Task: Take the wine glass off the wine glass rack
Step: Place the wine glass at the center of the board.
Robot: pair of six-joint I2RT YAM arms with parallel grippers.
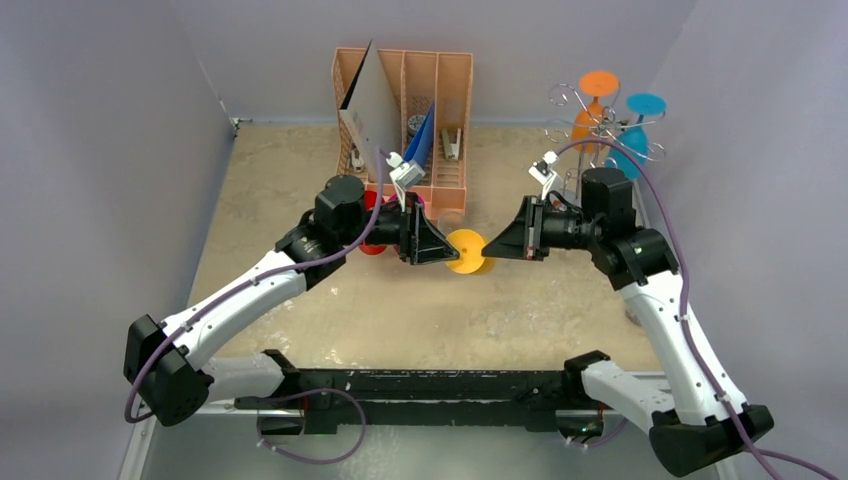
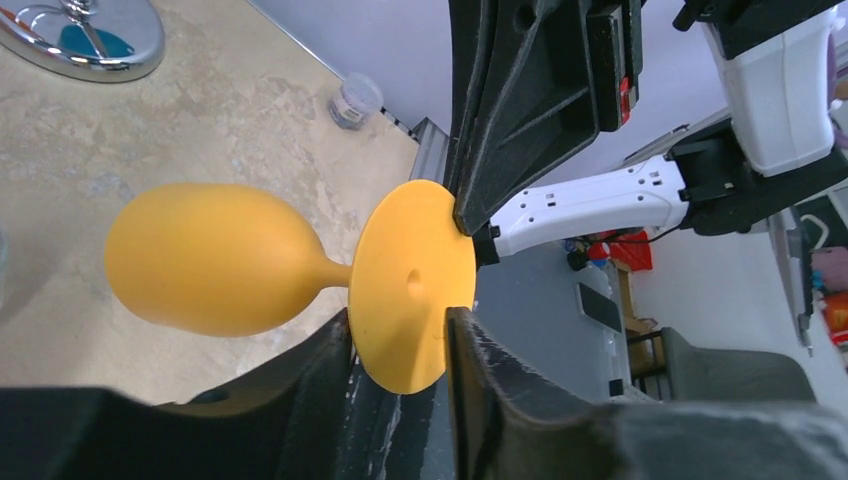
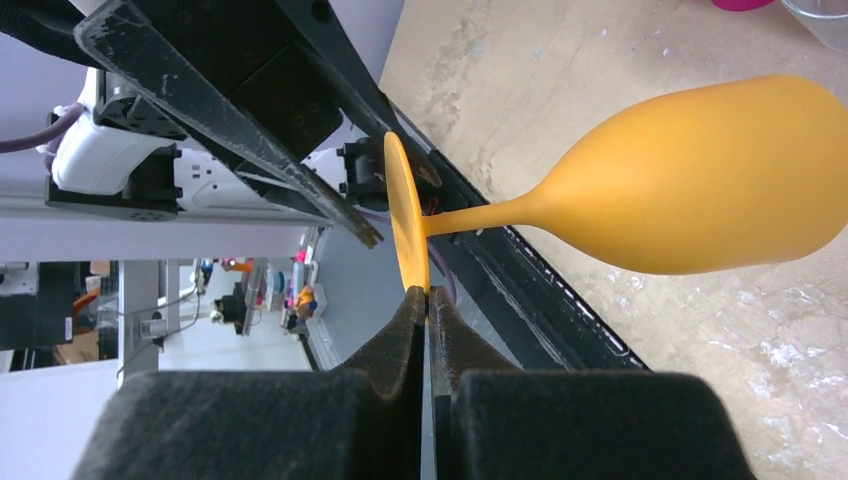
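Pinching the wine glass (image 3: pixel 700 180) by its foot between shut right gripper (image 3: pixel 428 297) jaws, off the wine glass rack (image 1: pixel 562 100). Straddling that foot with the left gripper (image 2: pixel 400 335), clamp impossible to tell; set-down remaining.

What your things look made of
Your yellow-orange plastic-looking wine glass (image 2: pixel 215 258) is smooth and matt. The silver metal wire rack (image 2: pixel 130 50) has a mirror-shiny round base. The tan table top (image 2: pixel 230 120) looks like blotchy stone.

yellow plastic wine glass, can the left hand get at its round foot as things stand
Probably yes: the left hand straddles the foot of the yellow plastic wine glass, a finger at each face, nothing between. The right hand pinches only another edge.
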